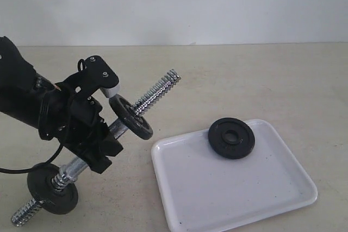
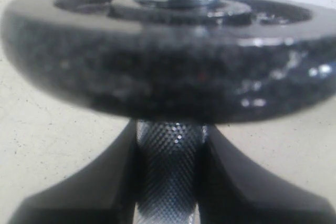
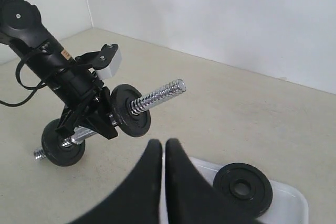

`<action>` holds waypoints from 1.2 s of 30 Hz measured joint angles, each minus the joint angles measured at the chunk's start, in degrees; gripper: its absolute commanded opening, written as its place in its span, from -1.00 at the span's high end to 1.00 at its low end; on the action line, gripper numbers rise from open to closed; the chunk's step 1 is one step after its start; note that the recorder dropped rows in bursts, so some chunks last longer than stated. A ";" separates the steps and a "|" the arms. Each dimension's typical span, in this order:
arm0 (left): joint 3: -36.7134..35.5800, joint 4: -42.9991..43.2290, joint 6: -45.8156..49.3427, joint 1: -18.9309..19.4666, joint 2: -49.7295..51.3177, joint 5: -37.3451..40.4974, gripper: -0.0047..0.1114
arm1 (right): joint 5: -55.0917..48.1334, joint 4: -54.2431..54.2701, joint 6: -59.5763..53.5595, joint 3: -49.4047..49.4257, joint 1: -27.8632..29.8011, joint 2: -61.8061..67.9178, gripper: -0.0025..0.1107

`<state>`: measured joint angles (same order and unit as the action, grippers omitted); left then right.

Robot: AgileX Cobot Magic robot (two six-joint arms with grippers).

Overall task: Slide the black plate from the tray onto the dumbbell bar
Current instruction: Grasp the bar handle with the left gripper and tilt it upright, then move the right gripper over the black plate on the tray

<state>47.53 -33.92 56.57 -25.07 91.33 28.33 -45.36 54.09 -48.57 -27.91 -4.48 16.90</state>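
My left gripper (image 1: 101, 145) is clamped on the knurled middle of the bar (image 1: 159, 89) and holds it tilted. The free threaded end is raised and points roughly toward the tray (image 1: 234, 188). The lower disc (image 1: 53, 187) looks to be down on the table.

My right gripper (image 3: 164, 177) is empty, its fingers pressed together, hovering near the tray.

The plate (image 1: 231, 138) sits at the tray's far edge and seems to overlap the rim. I can't tell whether it's propped up or flat.

I judge it dense and heavy for its size, rigid, and not fragile. It's hard-surfaced, so it's likely to skid on the glossy tray if nudged.

I'd put one finger through the centre hole and the other outside the rim. That pinches the ring where the raised edge gives a stop. A pinch across the whole disc looks too wide and too prone to slip.
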 measured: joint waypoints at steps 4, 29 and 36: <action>0.00 0.00 0.00 0.00 0.00 0.34 0.84 | 0.47 -0.02 0.00 0.00 0.00 0.00 0.69; 0.00 0.00 -0.11 0.00 0.00 2.37 0.84 | -14.51 -23.41 17.33 -5.72 0.00 35.40 0.17; 0.00 -0.23 -0.11 0.00 0.00 2.35 0.84 | -16.72 -24.40 20.62 -5.72 -0.09 42.82 0.17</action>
<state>47.53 -34.15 56.46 -25.07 91.33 30.68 -62.08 29.69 -27.95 -33.62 -4.57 59.72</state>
